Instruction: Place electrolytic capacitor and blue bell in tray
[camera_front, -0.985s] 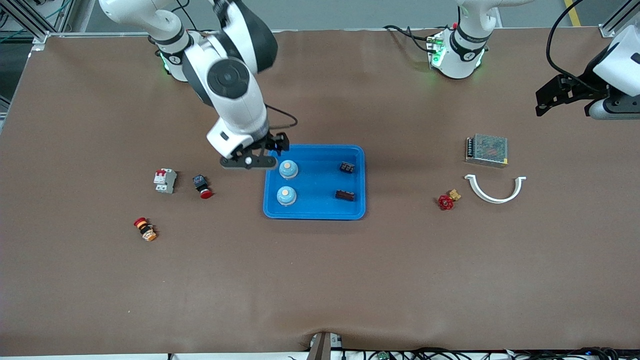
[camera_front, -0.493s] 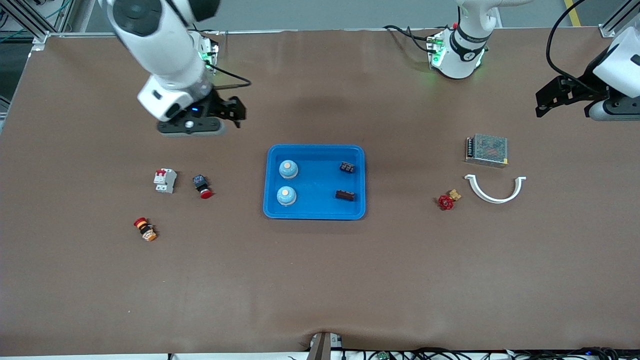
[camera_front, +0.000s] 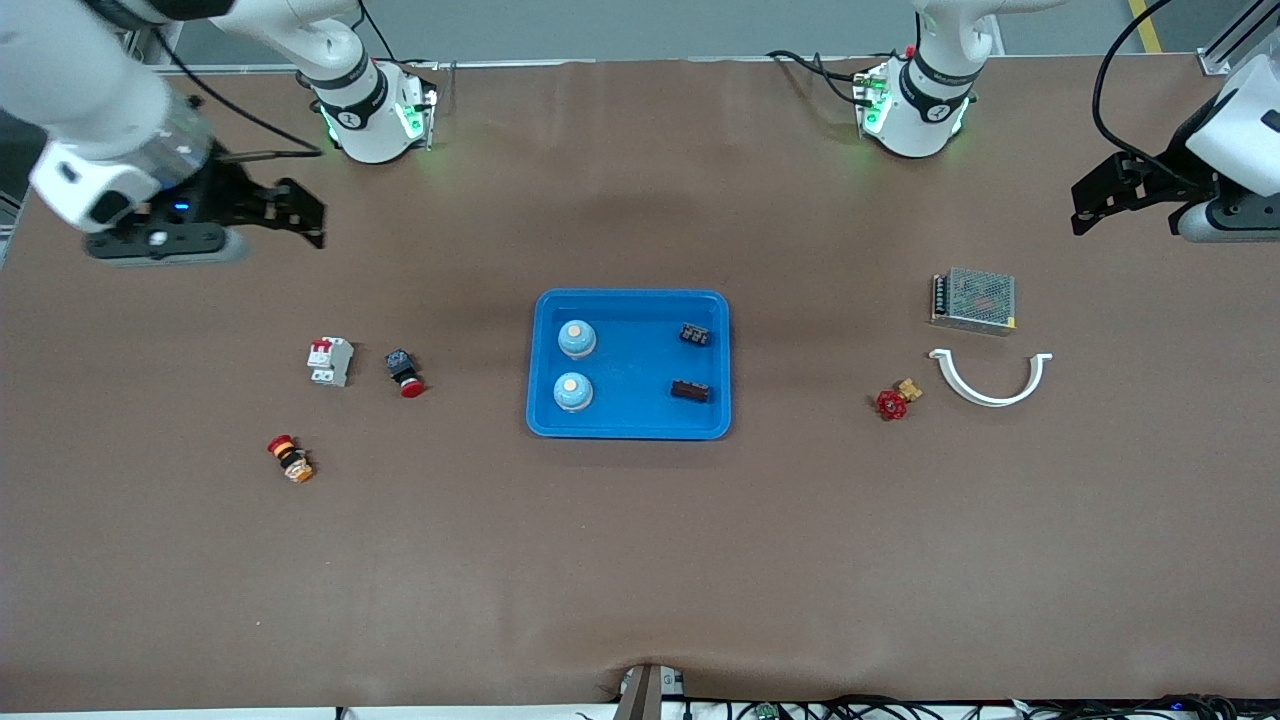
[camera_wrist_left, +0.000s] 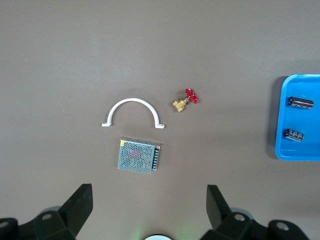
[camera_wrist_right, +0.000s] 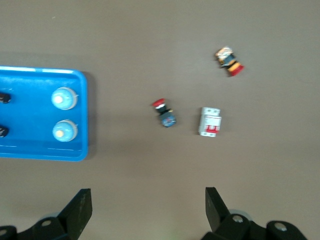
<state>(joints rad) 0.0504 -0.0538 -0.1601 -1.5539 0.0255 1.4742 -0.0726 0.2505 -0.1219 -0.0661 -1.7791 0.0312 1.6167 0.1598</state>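
Note:
The bright blue tray (camera_front: 632, 352) lies mid-table. In it stand two blue bells (camera_front: 577, 339) (camera_front: 573, 391) at the right arm's end and two dark electrolytic capacitors (camera_front: 695, 334) (camera_front: 690, 390) at the left arm's end. My right gripper (camera_front: 296, 214) is open and empty, up over bare table toward the right arm's end, away from the tray. Its wrist view shows its open gripper (camera_wrist_right: 148, 212), the tray (camera_wrist_right: 30, 125) and both bells (camera_wrist_right: 64, 98) (camera_wrist_right: 65, 131). My left gripper (camera_front: 1096, 201) waits, open and empty, over the left arm's end; its wrist view (camera_wrist_left: 150, 210) shows the tray (camera_wrist_left: 300, 150) and capacitors (camera_wrist_left: 300, 102) (camera_wrist_left: 294, 134).
Toward the right arm's end lie a white circuit breaker (camera_front: 330, 361), a red push button (camera_front: 404, 372) and a red-and-yellow button (camera_front: 290, 458). Toward the left arm's end lie a metal mesh power supply (camera_front: 974, 299), a white curved clip (camera_front: 990, 375) and a red-handled brass valve (camera_front: 895, 400).
My right gripper has moved up and away from the tray's edge by the bells, toward the right arm's end of the table. The left arm has not moved.

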